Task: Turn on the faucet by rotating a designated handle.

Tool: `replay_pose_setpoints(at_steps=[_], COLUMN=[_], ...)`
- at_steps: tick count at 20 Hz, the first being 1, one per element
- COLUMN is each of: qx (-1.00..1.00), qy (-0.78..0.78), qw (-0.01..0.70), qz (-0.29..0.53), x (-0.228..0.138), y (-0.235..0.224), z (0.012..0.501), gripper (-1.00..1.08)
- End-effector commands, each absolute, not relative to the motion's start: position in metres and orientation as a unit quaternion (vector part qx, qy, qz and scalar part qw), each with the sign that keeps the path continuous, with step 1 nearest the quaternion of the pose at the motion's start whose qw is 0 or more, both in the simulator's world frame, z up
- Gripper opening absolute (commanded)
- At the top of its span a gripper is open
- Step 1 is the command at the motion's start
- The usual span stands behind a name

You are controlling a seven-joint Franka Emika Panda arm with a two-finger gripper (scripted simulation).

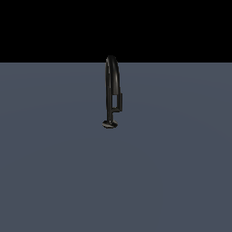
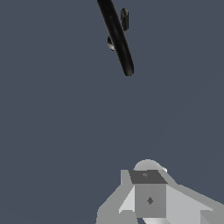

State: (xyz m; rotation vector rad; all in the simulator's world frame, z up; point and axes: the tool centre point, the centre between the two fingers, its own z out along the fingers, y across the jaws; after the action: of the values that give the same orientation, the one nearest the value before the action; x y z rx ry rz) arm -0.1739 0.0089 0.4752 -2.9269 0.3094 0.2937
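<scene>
Zero contact yet: approach step. Faucet stood upright mid-table, handle branching off toward the exterior view's right. Hand was well apart from it, grasping nothing; finger spread I couldn't tell. Next move probably called for closing in beside the handle, clear of the spout.

In the wrist view you see only part of the hand: pale grey, flat-shaded and blocky, with angled facets spreading out to either side. At its middle sits a boxy darker grey block with a near-black top face, a small dark diamond mark on its front. A rounded light dome rises behind the block. You see no arm in the exterior view.
</scene>
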Motion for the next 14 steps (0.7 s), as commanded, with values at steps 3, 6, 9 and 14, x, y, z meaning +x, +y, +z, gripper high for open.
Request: replay_pose_setpoints(at_steps=[3, 6, 9, 14], qx=[-0.976, -0.969, -0.961, -0.945], qy=[0.129, 0.146, 0.162, 0.190], qw=[0.115, 0.131, 0.147, 0.174], qz=[0.129, 0.150, 0.170, 0.204], x=[-0.147, -0.130, -0.112, -0.084], y=[0.010, 0.010, 0.010, 0.009], z=[0.467, 0.461, 0.454, 0.441], gripper=[-1.00, -1.00, -1.00, -1.00])
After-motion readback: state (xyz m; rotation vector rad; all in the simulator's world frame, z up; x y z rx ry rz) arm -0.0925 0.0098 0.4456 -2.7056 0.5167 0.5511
